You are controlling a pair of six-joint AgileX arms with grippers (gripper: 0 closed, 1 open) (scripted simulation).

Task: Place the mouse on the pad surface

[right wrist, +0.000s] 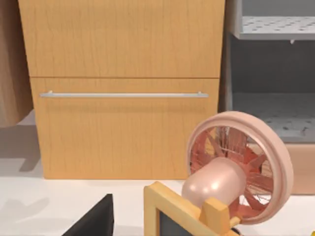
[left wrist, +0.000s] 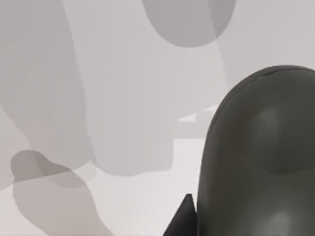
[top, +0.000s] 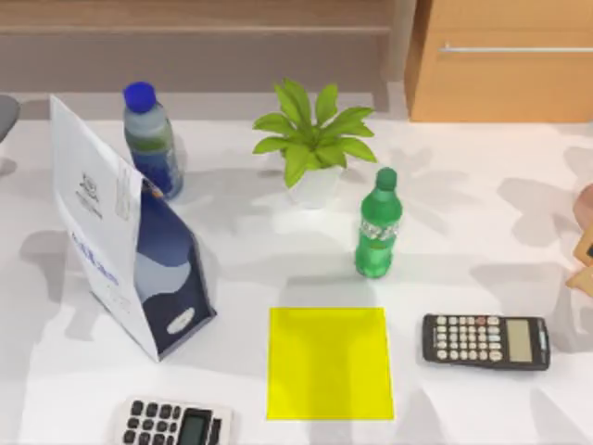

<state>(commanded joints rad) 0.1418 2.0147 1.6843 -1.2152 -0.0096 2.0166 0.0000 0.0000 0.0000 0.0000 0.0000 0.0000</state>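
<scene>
Left tool (left wrist: 187,216) tip beside mouse (left wrist: 256,157); pad (top: 329,363) bare.

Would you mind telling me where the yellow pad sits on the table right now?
In the top view, the pad lies flat near the front edge, slightly right of centre, between the white calculator and the black calculator.

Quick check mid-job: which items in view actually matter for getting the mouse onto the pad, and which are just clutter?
Job items:
- mouse, dark grey, close under the left wrist camera
- pad, yellow, bare

Clutter:
- black calculator
- white calculator
- green bottle
- blue-capped bottle
- potted plant
- white and blue carton
- pink fan
</scene>
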